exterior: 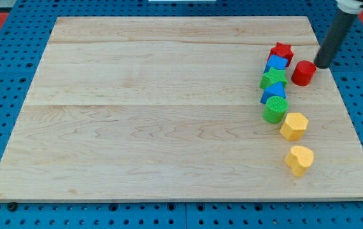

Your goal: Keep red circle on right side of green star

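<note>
The red circle [304, 73] sits on the wooden board near the view's right edge. The green star [274, 79] lies just to its left, with a small gap between them. My tip [322, 65] moves low over the board just to the right of the red circle, close to it or touching it; I cannot tell which. The dark rod rises from the tip toward the view's top right.
A column of blocks runs down: a red star [282, 51], a blue block [277, 63], the green star, another blue block [273, 92], a green cylinder [275, 109]. A yellow hexagon [293, 126] and a yellow heart [299, 159] lie lower. The board's right edge [353, 121] is near.
</note>
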`<move>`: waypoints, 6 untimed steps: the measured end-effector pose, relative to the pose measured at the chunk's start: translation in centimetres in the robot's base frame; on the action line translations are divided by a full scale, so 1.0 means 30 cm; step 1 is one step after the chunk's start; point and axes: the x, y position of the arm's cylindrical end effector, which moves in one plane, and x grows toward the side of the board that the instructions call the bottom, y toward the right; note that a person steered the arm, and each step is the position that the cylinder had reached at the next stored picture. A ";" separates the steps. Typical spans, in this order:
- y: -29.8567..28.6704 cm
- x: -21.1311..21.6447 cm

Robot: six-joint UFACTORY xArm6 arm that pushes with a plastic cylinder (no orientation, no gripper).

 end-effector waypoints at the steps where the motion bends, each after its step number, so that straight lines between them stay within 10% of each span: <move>1: -0.144 0.015; 6: -0.006 0.087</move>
